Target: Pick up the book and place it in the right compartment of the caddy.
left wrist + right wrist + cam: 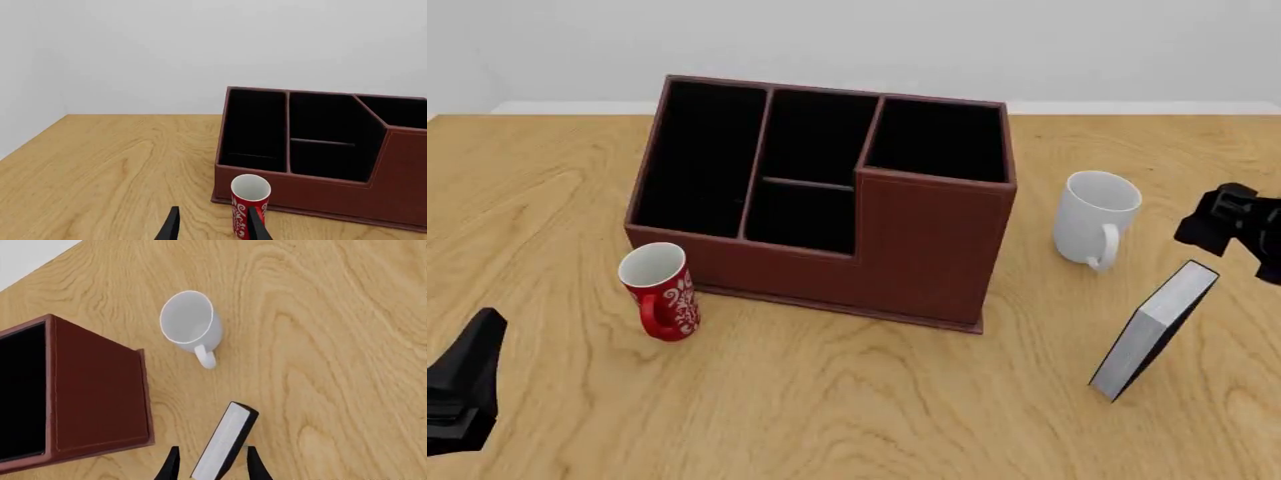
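The black book (1154,330) with white-grey page edges stands upright on the table, right of the caddy (921,250). In the right wrist view the book (227,440) lies between my right gripper's open fingers (254,465), with a gap on each side. My right gripper (1241,235) hangs above the book's top edge. The caddy's tall right compartment (941,140) is empty. My left gripper (213,230) is open and empty, low at the table's front left (461,400).
A white mug (1094,215) stands right of the caddy, behind the book, handle toward the front. A red patterned mug (661,290) stands at the caddy's front left corner, just beyond my left gripper's fingers (250,202).
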You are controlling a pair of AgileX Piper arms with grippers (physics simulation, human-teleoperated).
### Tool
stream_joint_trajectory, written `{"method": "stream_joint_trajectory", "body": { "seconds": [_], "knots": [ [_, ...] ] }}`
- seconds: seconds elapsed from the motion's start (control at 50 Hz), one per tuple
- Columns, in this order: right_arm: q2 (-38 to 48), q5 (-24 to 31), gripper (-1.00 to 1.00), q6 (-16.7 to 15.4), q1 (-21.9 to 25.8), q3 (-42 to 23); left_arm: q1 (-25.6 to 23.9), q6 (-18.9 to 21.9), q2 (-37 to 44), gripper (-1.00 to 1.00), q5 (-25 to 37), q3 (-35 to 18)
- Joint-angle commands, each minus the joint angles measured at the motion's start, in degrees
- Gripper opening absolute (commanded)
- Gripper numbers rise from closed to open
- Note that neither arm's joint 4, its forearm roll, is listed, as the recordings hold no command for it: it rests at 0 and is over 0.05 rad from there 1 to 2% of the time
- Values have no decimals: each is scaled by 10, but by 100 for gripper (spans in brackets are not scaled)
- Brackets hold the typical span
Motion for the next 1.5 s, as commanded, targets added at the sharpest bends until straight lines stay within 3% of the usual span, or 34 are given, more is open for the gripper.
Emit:
{"method": "stream_joint_trajectory", "body": {
  "seconds": [0.02,0.04,0.12,0.54,0.56,0.7,0.78,0.8,0.92,0.94,0.98,1.0,1.02,1.04,1.06,1.1,1.12,1.22,1.24,1.28,1.38,1.4,1.5],
  "knots": [
    [12,-12,100,-6,-13,14,0,0,0,100,0,0],
    [10,-15,100,5,-12,19,0,0,0,100,0,0],
    [21,-19,100,-2,-12,17,0,0,0,100,0,0],
    [83,-72,100,22,-7,30,0,0,0,100,0,0],
    [92,-75,100,11,-11,29,0,0,0,100,0,0],
    [99,-90,100,20,-15,48,0,0,0,100,0,0],
    [111,-97,100,9,-24,53,0,0,0,100,0,0],
    [112,-104,100,21,-24,60,0,0,0,100,0,0],
    [135,-120,100,14,-26,68,0,0,0,100,0,0],
    [144,-133,100,26,-20,77,0,0,0,100,0,0],
    [149,-133,100,16,-22,74,0,0,0,100,0,0],
    [151,-141,100,36,-10,82,0,0,0,100,0,0],
    [159,-140,100,15,-19,77,0,0,0,100,0,0],
    [159,-140,100,15,-19,77,0,0,0,100,0,0],
    [157,-146,100,33,-12,82,0,0,0,100,0,0],
    [163,-146,100,21,-14,80,0,0,0,100,0,0],
    [163,-153,100,36,-8,86,0,0,0,100,0,0],
    [180,-180,100,39,-9,110,0,0,0,100,0,0],
    [180,-190,100,63,2,122,0,0,0,100,0,0],
    [191,-194,100,46,-4,120,0,0,0,100,0,0],
    [197,-217,100,65,5,142,0,0,0,100,0,0],
    [194,-219,-100,68,2,150,0,0,0,100,0,0],
    [182,-217,-100,81,17,154,0,0,0,100,0,0]
  ]
}}
